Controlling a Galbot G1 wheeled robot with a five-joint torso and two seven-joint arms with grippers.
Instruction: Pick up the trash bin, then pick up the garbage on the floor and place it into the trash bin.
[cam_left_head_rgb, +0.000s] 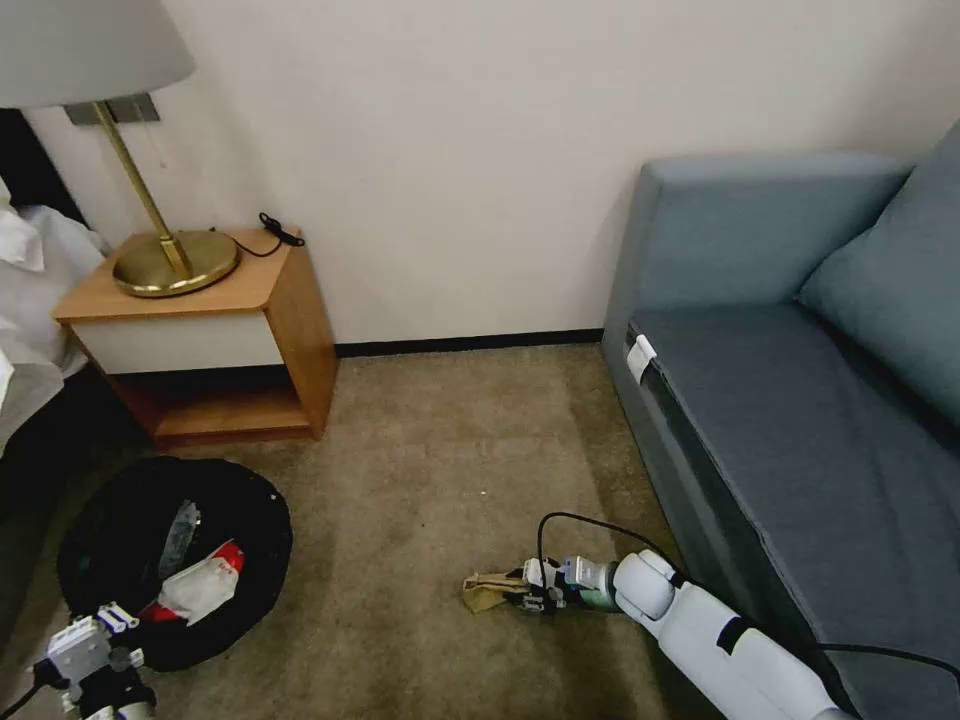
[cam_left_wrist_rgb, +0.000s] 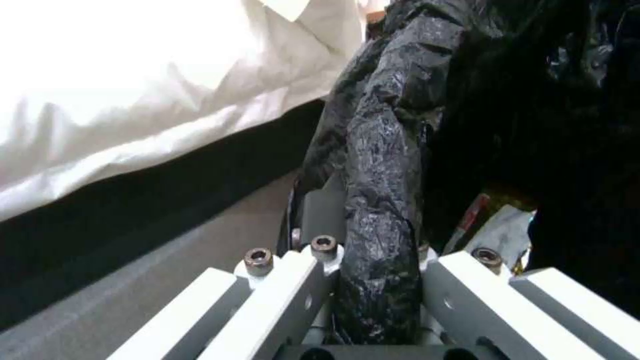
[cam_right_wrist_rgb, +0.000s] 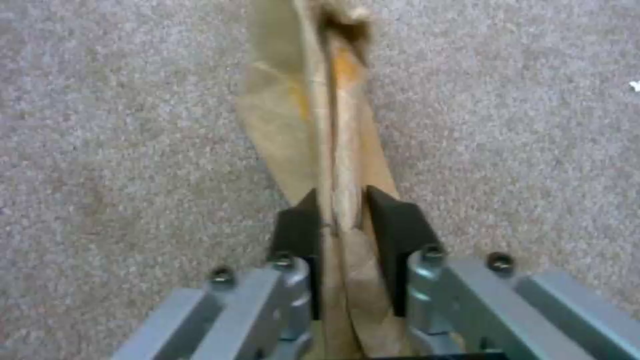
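The right gripper (cam_right_wrist_rgb: 340, 220) has its jaws clenched on the flattened tan paper bag (cam_right_wrist_rgb: 313, 130), low on the carpet (cam_left_head_rgb: 430, 480) near the sofa (cam_left_head_rgb: 800, 400), a pinch that suits lifting it. The left gripper (cam_left_wrist_rgb: 373, 280) grasps the bag-draped rim of the trash bin (cam_left_head_rgb: 175, 560) at near left, seemingly to hold it ready for drops. Inside lie a clear bottle (cam_left_head_rgb: 178, 535) and a red-and-white wrapper (cam_left_head_rgb: 200, 585). I count one bin, two items inside and one paper bag outside.

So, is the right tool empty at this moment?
No, in the right wrist view the right tool is closed on the tan paper bag, its black pads pressing the paper from both sides.
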